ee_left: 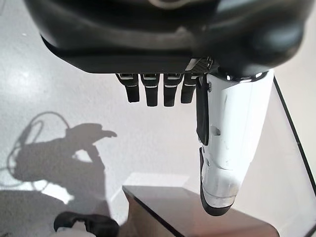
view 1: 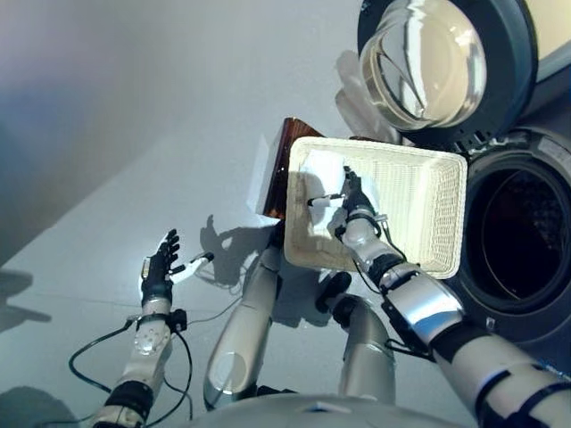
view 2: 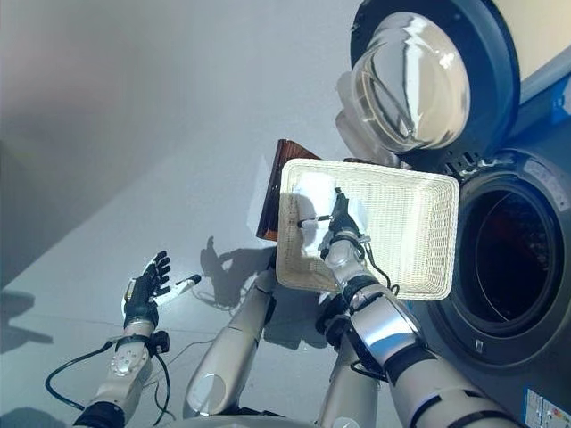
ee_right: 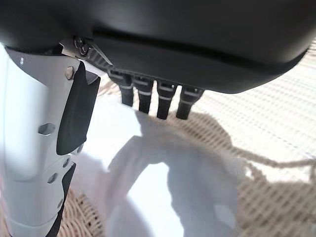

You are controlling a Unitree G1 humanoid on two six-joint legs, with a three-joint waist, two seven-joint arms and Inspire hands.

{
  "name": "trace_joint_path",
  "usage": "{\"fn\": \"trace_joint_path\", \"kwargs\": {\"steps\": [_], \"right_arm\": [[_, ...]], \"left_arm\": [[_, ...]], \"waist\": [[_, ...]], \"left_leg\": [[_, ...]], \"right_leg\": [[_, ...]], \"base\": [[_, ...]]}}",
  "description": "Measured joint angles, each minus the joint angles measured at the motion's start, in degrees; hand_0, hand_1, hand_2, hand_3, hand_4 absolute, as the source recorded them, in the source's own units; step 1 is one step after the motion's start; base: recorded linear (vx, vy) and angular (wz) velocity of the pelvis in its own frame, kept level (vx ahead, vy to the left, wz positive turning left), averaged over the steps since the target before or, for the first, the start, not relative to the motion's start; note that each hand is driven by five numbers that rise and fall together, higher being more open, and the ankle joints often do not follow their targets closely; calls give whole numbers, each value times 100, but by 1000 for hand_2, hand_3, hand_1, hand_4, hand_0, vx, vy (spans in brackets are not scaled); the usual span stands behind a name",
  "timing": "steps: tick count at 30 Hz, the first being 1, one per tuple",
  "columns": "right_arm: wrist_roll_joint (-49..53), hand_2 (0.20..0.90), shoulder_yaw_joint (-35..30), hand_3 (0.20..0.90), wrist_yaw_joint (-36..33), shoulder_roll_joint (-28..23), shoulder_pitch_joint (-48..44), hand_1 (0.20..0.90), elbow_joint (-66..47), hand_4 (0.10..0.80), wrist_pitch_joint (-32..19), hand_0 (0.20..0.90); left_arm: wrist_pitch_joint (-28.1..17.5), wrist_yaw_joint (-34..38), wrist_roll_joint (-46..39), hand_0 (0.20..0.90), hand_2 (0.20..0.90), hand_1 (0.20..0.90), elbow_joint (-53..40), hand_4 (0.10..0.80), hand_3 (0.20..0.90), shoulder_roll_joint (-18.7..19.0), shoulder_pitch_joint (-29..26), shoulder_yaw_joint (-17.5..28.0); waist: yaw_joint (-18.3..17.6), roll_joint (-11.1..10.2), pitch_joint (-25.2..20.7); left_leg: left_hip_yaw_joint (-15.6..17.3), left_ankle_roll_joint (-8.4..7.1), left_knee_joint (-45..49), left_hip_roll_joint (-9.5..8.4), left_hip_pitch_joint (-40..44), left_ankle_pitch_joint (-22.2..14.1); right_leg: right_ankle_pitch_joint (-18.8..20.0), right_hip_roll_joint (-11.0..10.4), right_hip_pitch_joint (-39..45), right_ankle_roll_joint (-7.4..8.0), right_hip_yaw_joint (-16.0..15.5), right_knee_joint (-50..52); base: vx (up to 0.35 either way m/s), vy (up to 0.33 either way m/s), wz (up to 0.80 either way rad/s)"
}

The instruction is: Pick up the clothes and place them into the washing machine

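Apparently open, the right hand (view 1: 354, 201) hangs just above white cloth (ee_right: 163, 197) in the wicker basket (view 1: 428, 209); left hand (view 1: 159, 267) open too.

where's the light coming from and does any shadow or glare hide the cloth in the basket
Head views: hard light, crisp arm shadows on the floor, glare on the washer's glass door. The white cloth in the wicker basket looks washed out beside the right hand. Right wrist view: the hand's shadow falls across the cloth, which stays readable. The left hand hangs open over the floor.
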Motion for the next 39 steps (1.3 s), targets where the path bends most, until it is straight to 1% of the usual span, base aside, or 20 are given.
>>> {"fn": "trace_joint_path", "kwargs": {"steps": [5,10,12,13,14,15,16,17,18,19,20,21,23,24,25,26,28,32,35,39], "right_arm": [[-453,900,139,900,-178,-295,-550,900,643,800,505,900],[-689,900,75,900,-484,-806,-798,900,807,800,761,900],[-693,900,65,900,-545,-1013,-924,900,806,800,779,900],[-703,664,41,664,-578,-1176,-1029,664,800,631,776,664],[-763,475,-27,475,-575,-1317,-1137,475,794,496,777,475],[-798,384,-38,384,-576,-1369,-1165,384,786,431,771,384],[-803,200,-39,200,-575,-1446,-1180,200,783,300,767,200],[-814,200,-39,200,-575,-1438,-1184,200,788,300,773,200],[-875,200,-47,200,-577,-1497,-1165,200,795,300,781,200],[-930,200,-45,200,-580,-1509,-1152,200,806,300,792,200],[-976,200,-48,200,-581,-1540,-1127,200,836,300,848,200],[-1028,200,-39,200,-583,-1534,-1120,200,812,300,839,200],[-1075,200,-77,200,-606,-1634,-1176,200,744,300,829,200],[-1079,200,-131,200,-602,-1741,-1245,200,702,300,832,200],[-1102,200,-187,200,-601,-1836,-1247,200,682,300,834,200],[-1130,200,-252,200,-587,-1828,-1221,200,675,300,847,200],[-1124,200,-284,200,-597,-1880,-1201,200,674,300,850,200],[-1127,200,-389,200,-607,-1936,-1064,200,679,300,871,200],[-1128,200,-449,200,-590,-1838,-924,200,682,300,870,200],[-1126,200,-529,200,-578,-1689,-691,200,599,300,843,200]], "left_arm": [[133,15,46,900,900,900,-591,800,900,46,-36,-9],[240,13,166,900,900,900,-978,800,900,73,-34,-35],[245,13,197,900,900,900,-1045,800,900,73,-53,-67],[250,12,244,900,900,900,-1060,800,900,68,-83,-122],[257,13,242,900,900,900,-1059,800,900,65,-110,-207],[257,12,244,900,900,900,-1064,800,900,66,-112,-257],[264,11,244,900,900,900,-1063,800,900,58,-113,-299],[264,10,245,900,900,900,-1064,800,900,43,-117,-326],[264,11,243,900,900,900,-1062,800,900,35,-166,-386],[263,14,243,900,900,900,-1064,800,900,33,-195,-473],[263,13,244,900,900,900,-1062,800,900,5,-142,-525],[266,12,244,900,900,900,-1059,800,900,-49,-91,-536],[259,6,266,900,900,900,-1184,800,900,-139,-129,-542],[239,6,277,900,900,900,-1257,800,900,-149,-186,-540],[243,-1,286,900,900,900,-1233,800,900,-149,-262,-563],[253,4,274,900,900,900,-1188,800,900,-150,-219,-571],[257,3,279,900,900,900,-1184,800,900,-160,-211,-665],[262,-2,287,900,900,900,-1197,800,900,-159,-141,-713],[269,-3,289,900,900,900,-1168,800,900,-156,-11,-730],[283,-33,363,900,900,900,-1022,800,900,-161,64,-768]], "waist": [[159,84,52],[303,224,107],[307,251,116],[310,294,132],[323,358,162],[335,377,170],[343,382,173],[360,389,173],[391,415,181],[400,418,178],[435,445,174],[471,509,178],[431,539,147],[420,569,151],[406,604,160],[455,625,149],[439,697,125],[453,722,109],[457,729,97],[430,758,11]], "left_leg": [[-194,-9,81,-175,-380,9],[-267,-20,297,-386,-668,16],[-288,-92,322,-440,-824,-39],[-278,-138,322,-464,-933,-73],[-265,-155,331,-479,-1006,-86],[-258,-154,340,-491,-1034,-86],[-260,-154,351,-532,-1048,-87],[-247,-163,360,-553,-1056,-94],[-172,-316,448,-564,-1085,-207],[-96,-445,847,-654,-1199,-459],[-88,-174,1401,-701,-1246,-523],[-129,62,1534,-734,-1275,-576],[-45,70,1403,-795,-1371,-598],[-46,-54,1330,-816,-1415,-653],[-54,-113,1723,-861,-1529,-754],[-67,206,2135,-859,-1441,-1063],[-31,161,1948,-856,-1400,-1053],[-24,129,1749,-854,-1284,-1028],[-17,137,1624,-837,-1099,-845],[36,172,1581,-773,-970,-773]], "right_leg": [[-157,-244,-321,-17,-225,322],[-399,-454,-591,42,-207,727],[-406,-493,-776,35,-176,806],[-408,-513,-903,33,-135,845],[-408,-507,-1016,31,-68,889],[-409,-512,-1070,31,-33,922],[-409,-526,-1135,31,45,969],[-410,-518,-1179,31,132,1015],[-411,-527,-1205,29,196,1008],[-411,-651,-1251,29,217,1064],[-414,-735,-1287,32,235,1211],[-436,-708,-1313,75,278,1362],[-598,-701,-1444,-135,463,1569],[-639,-719,-1500,-1,457,1453],[-630,-868,-1494,-2,315,1419],[-631,-942,-1474,26,249,1494],[-614,-907,-1483,18,304,1456],[-595,-901,-1405,17,331,1389],[-547,-899,-1270,27,341,1367],[-417,-819,-1156,61,396,1261]], "base": [[-25,20,33],[-20,49,27],[-17,62,20],[-13,49,12],[-12,65,5],[-12,65,-4],[-6,76,-6],[2,55,-6],[9,62,-4],[21,36,-20],[16,16,-44],[24,20,-49],[27,16,0],[31,5,37],[41,8,10],[18,1,-5],[21,12,-1],[20,-11,21],[7,-8,6],[9,-10,-4]]}}
